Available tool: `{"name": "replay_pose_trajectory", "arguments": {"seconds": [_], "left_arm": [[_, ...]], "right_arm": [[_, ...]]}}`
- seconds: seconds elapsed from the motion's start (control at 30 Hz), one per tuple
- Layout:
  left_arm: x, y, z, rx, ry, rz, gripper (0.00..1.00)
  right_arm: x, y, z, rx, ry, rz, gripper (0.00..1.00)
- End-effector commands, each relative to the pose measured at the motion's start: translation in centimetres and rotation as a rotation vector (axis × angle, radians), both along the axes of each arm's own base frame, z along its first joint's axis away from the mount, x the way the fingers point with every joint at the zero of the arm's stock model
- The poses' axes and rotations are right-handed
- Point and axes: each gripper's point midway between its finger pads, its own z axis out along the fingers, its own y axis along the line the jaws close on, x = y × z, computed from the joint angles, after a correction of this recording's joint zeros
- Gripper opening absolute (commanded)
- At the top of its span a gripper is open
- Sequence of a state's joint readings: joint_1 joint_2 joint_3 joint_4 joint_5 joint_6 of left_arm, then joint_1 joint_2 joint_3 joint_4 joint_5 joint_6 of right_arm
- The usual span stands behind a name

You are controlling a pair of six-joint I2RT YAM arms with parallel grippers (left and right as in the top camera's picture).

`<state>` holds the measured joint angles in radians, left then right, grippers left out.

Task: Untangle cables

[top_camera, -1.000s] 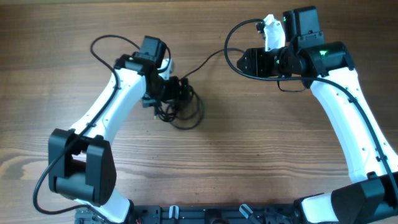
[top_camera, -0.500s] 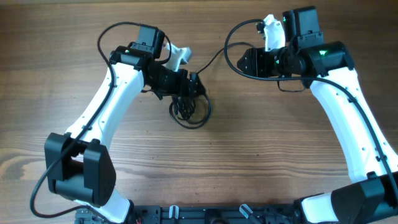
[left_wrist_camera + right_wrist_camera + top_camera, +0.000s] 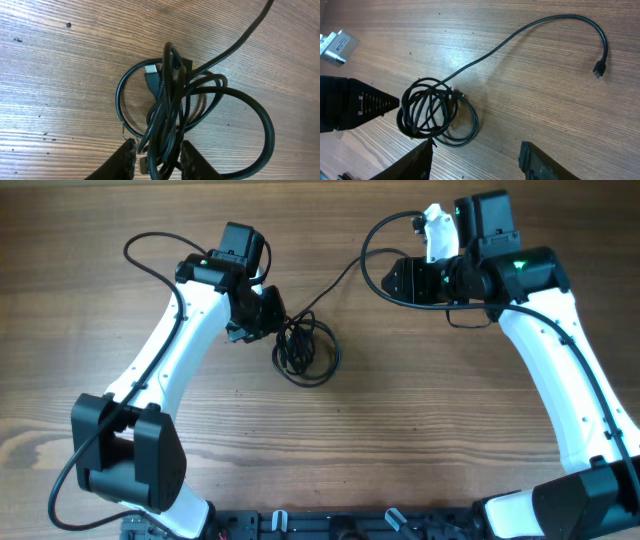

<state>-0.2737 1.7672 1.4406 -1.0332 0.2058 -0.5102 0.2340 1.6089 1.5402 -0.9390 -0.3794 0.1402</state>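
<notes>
Left hand (image 3: 157, 152) low, fingers closing above the cables (image 3: 169, 85); right hand (image 3: 475, 150) aloft, fingers wide apart.

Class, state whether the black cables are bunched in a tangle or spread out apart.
Bunched: the cables lie in overlapping, crossing loops; only one strand trails free to a plug end.

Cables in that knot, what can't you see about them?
- Left wrist view: the bottom edge cuts off the left claw, so whether it pinches the cables is unclear.
- Overhead: the knot's overlapping strands are too small to count.
- Left wrist view: one strand runs off the top edge.
</notes>
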Motion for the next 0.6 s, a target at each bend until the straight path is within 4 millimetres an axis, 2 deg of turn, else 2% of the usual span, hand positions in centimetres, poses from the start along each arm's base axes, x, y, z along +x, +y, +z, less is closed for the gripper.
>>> {"name": "replay_pose_trajectory", "arguments": {"seconds": [0.0,0.1,0.23,0.33,0.43,0.57], "left_arm": [[-1.2,0.5,-0.6,0.006,0.05,0.09,0.24],[-2.0,-0.2,-1.2,-0.034,0.086,0.087,0.18],[-3.3,-1.0,-2.2,-0.038,0.134,0.111,0.16],[-3.5,-1.5,-3.0,-0.044,0.139,0.137,0.17],[-3.9,-1.9,-4.6,-0.052,0.143,0.168,0.17],[-4.7,-1.8,-7.8,-0.071,0.161,0.28,0.18]], "right_arm": [[0.1,-0.1,-0.1,-0.014,-0.005,0.0,0.58],[0.2,-0.1,-0.1,-0.015,-0.004,0.0,0.58],[0.2,-0.1,-0.1,-0.015,-0.005,0.001,0.58],[0.2,-0.1,-0.1,-0.016,-0.005,0.002,0.58],[0.0,-0.1,-0.2,-0.018,0.003,0.002,0.58],[-0.1,-0.2,-0.3,-0.019,0.006,0.002,0.58]]}}
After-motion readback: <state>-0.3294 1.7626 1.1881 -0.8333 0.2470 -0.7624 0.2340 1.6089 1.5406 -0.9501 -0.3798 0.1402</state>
